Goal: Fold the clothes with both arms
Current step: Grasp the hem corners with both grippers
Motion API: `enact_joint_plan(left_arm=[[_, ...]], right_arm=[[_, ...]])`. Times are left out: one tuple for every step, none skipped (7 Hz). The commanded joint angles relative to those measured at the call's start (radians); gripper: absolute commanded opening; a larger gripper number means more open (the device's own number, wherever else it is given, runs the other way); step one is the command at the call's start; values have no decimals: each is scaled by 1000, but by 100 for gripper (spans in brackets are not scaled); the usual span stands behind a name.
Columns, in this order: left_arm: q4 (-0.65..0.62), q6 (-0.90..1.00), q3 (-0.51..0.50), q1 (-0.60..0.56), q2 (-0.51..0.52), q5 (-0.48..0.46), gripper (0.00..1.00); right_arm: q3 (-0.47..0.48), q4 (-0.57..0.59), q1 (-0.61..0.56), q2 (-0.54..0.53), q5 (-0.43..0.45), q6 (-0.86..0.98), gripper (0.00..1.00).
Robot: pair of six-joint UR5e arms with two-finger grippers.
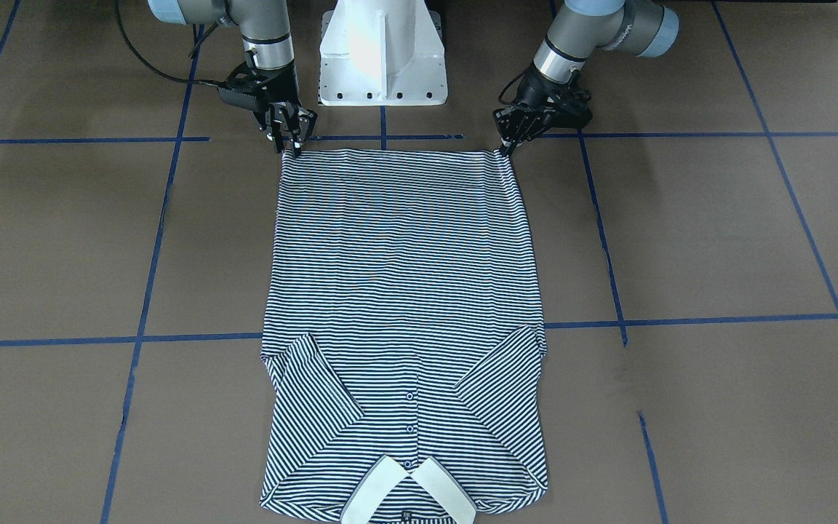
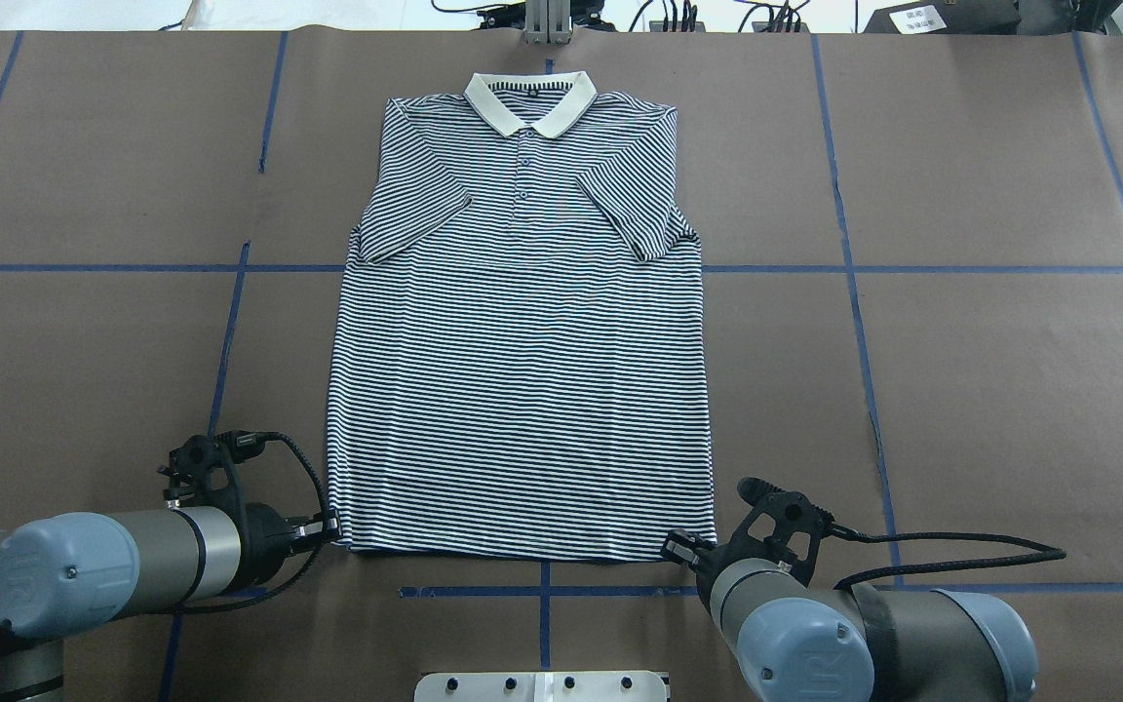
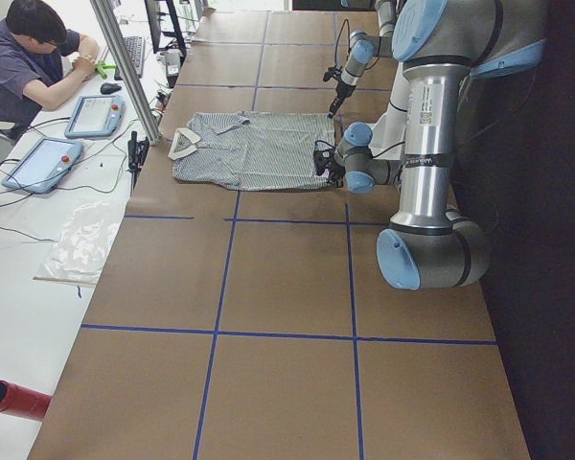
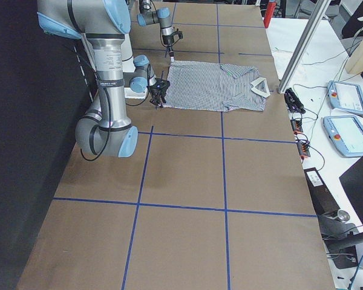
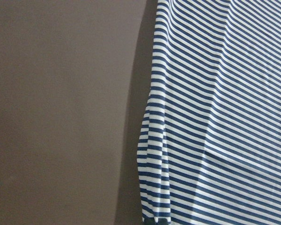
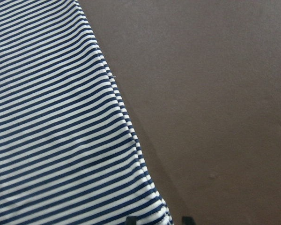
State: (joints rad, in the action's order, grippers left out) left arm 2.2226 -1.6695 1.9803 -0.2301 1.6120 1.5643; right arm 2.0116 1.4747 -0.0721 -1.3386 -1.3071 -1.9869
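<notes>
Standing behind the robot and taking 12 o'clock as straight away from it, the striped polo shirt [image 2: 522,370] lies flat and face up in the middle of the desk [image 2: 961,390]. Its long axis runs from 6 to 12. The white collar [image 2: 530,97] is at the far 12 o'clock end, the hem [image 2: 522,554] is at 6 nearest the robot, and both sleeves are tucked in across the chest.

Each arm is down at its own hem corner. The left hand [image 2: 330,529] is at the 7 o'clock corner and the right hand [image 2: 674,548] at the 5 o'clock one, so neither is the nearer. From the left hand the body of the shirt stretches off toward 1 o'clock; from the right hand it runs toward 11.

The right hand looks spread: its wrist camera shows two dark fingertips [image 6: 129,219] apart, with the hem corner lying between them. The left hand is pinching the cloth. Its tips meet the corner, and the gap is closed.

I'd guess the next step is a grip on the 5 o'clock corner too, then carrying the hem toward 12, up to the collar. The hands must rise level or the stripes will skew.
</notes>
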Motion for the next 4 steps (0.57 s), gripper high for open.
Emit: enact_joint_plan(left_arm=[[0,-1,0,0,0,0,0],[0,-1,0,0,0,-1,0],[0,0,5,0,2,-1,0],[-51,5,75,-2,6,8,0]], right_arm=[[2,-1,-1,1,3,-18,0],[3,1,-2,1,28,-20,0],[12,1,-5,1,29,-18,0],[75,13,-14,-8,25,-14,0]])
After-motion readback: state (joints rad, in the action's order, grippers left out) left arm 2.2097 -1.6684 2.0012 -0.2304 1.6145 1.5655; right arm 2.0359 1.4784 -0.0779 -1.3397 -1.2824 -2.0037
